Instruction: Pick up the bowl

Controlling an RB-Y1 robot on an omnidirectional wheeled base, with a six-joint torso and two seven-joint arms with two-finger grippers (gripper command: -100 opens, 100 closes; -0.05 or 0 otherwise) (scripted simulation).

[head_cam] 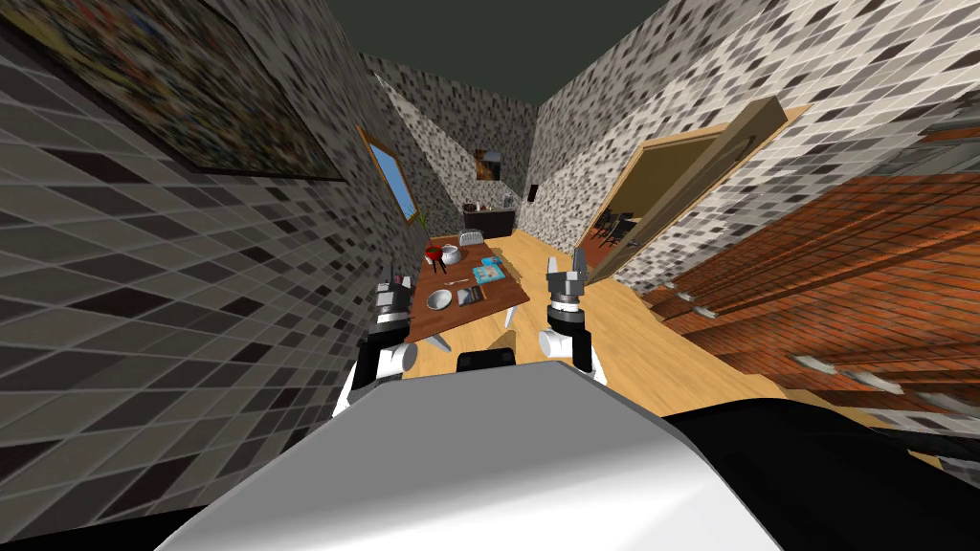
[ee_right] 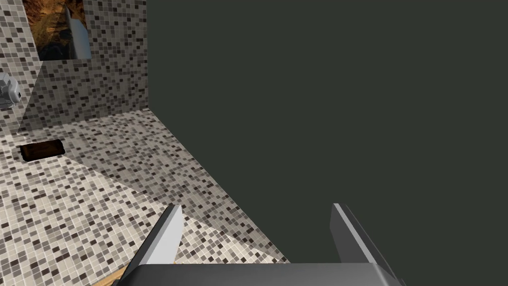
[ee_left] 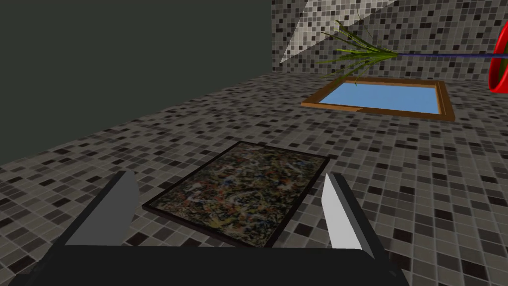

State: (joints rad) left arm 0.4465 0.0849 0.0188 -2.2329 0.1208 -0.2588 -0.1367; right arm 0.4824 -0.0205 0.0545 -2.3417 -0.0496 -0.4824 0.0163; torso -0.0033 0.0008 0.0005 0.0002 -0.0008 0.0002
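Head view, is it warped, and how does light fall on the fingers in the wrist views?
Head view: wide lens splays the walls, whole picture level, but the table and bowl look slanted. Left wrist view: left gripper open, one finger lit, the other shaded. Right wrist view: right gripper likewise.

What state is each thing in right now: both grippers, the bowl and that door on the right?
left gripper: open, empty, held up near the table's edge.
right gripper: open, empty, held up to the right of the table.
bowl: upright on the table, not gripped.
door: swung open.
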